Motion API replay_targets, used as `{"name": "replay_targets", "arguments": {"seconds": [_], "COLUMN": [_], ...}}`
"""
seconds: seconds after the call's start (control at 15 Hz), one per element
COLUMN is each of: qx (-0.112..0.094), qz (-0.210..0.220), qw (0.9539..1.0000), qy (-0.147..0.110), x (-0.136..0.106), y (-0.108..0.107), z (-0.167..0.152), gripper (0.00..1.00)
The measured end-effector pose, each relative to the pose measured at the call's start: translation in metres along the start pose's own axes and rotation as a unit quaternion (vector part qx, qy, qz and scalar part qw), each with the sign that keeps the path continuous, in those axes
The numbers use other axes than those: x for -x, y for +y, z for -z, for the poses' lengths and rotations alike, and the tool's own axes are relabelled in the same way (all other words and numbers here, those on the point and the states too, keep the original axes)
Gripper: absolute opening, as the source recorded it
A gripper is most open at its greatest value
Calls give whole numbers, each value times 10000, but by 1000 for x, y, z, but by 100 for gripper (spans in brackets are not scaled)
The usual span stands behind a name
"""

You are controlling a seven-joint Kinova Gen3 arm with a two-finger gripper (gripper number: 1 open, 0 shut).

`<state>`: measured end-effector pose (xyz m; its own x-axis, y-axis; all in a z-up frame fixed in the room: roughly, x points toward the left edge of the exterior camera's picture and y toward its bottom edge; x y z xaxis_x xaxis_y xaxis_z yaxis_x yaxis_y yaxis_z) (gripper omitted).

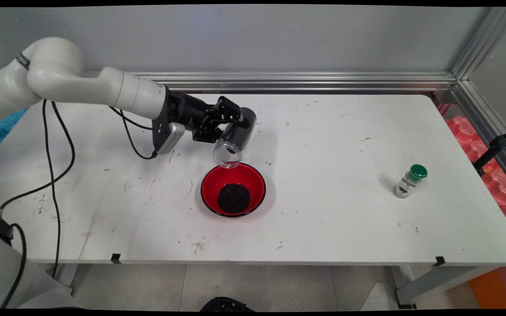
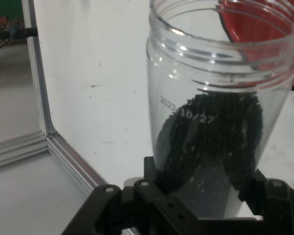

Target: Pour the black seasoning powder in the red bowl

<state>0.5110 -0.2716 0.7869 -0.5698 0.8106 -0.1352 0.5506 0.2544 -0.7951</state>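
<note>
My black gripper (image 1: 229, 120) is shut on a clear plastic jar (image 1: 234, 138), which it holds tilted with the open mouth down over the far rim of a red bowl (image 1: 253, 180). A heap of black grains (image 1: 233, 198) lies in the bowl. In the hand view the jar (image 2: 220, 98) rises between the fingers, its mouth pointing away toward the red bowl (image 2: 264, 24), and black grains (image 2: 210, 137) still sit in its lower part.
A small spice bottle with a green cap (image 1: 410, 181) stands on the white table (image 1: 332, 210) at the right. An aluminium rail (image 1: 301, 81) runs along the table's far edge. Black cables (image 1: 55, 166) hang from the arm at the left.
</note>
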Motion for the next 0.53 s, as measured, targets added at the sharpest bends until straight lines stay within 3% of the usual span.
{"name": "replay_targets", "arguments": {"seconds": [0.53], "qx": [-45], "qz": [-441], "qw": [9987], "qy": [-264], "x": [-8], "y": [-4], "z": [-1], "gripper": [0]}}
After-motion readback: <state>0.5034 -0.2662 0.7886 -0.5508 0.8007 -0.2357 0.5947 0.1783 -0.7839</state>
